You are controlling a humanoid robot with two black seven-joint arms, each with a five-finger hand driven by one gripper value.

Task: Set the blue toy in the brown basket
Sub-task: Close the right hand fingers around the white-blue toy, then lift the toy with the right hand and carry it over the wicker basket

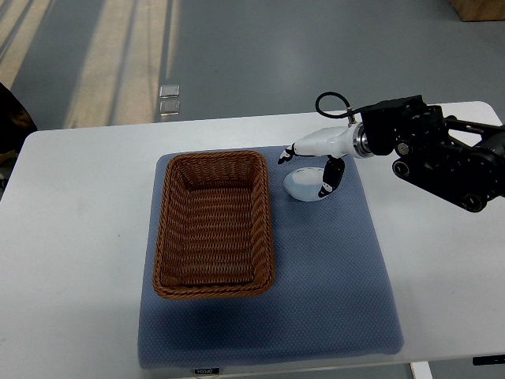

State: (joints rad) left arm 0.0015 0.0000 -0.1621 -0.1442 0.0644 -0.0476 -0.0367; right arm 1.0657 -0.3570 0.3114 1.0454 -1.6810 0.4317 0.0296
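Here, pale blue rounded toy (304,185) beside basket (214,224)

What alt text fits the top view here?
The right hand reaches in from the right edge, fingers spread over a pale blue toy lying on a blue mat, just right of an empty brown wicker basket. The mat lies on a white table; the left arm is not in view.
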